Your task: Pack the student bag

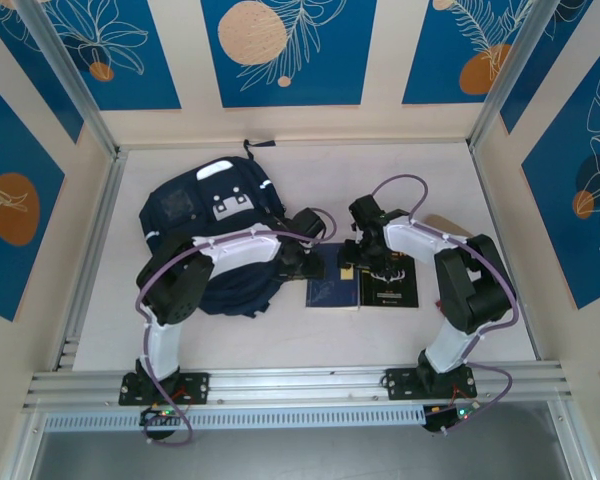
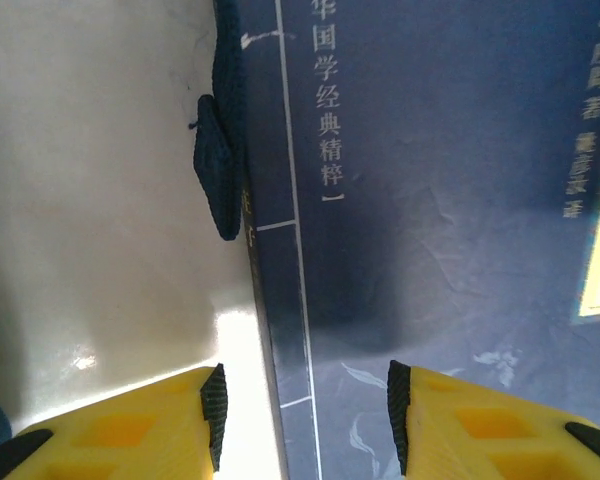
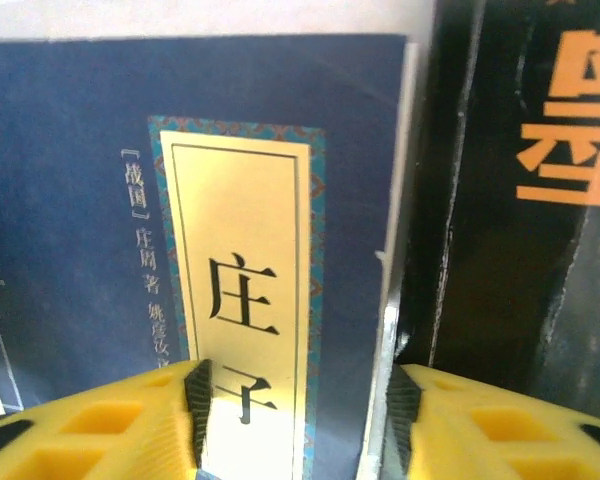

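– Straddling the spine of the blue book (image 1: 330, 291), why does the left gripper (image 2: 305, 410) hang open?
– Likely to pinch that edge. The right gripper (image 3: 295, 410), jaws also apart, brackets the opposite edge (beside the black book (image 3: 510, 200)). The student bag (image 1: 195, 210) lies toward the table (image 1: 280, 345)'s back-left corner.

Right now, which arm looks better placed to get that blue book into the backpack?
Probably the left. The left gripper stands open astride the blue book's edge nearest the student bag, which lies to that side. The right gripper spans the far edge, against the black book.
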You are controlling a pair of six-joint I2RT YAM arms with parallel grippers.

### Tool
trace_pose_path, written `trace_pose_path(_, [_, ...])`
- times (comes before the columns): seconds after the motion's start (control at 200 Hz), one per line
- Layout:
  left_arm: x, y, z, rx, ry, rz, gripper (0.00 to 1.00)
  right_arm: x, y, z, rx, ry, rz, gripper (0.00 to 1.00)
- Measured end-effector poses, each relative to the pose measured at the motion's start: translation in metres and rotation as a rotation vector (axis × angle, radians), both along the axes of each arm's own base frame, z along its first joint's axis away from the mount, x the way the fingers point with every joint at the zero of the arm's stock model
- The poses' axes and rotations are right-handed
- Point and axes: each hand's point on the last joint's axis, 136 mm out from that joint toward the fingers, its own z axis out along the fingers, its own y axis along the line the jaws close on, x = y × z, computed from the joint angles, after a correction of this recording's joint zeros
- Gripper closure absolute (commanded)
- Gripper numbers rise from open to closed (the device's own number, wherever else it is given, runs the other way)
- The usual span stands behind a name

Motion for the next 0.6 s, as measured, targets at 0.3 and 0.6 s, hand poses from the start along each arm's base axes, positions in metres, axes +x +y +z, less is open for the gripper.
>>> trace_pose_path(0.3, [-0.001, 0.000, -0.003, 0.005, 0.004, -0.002, 0.53, 0.000, -0.031, 0.003, -0.059, -0.005, -0.082, 0.25])
trace_pose_path(0.6, [-0.001, 0.000, -0.003, 0.005, 0.005, -0.001, 0.59, -0.009, -0.017, 0.031, 0.057, -0.033, -0.072, 0.45])
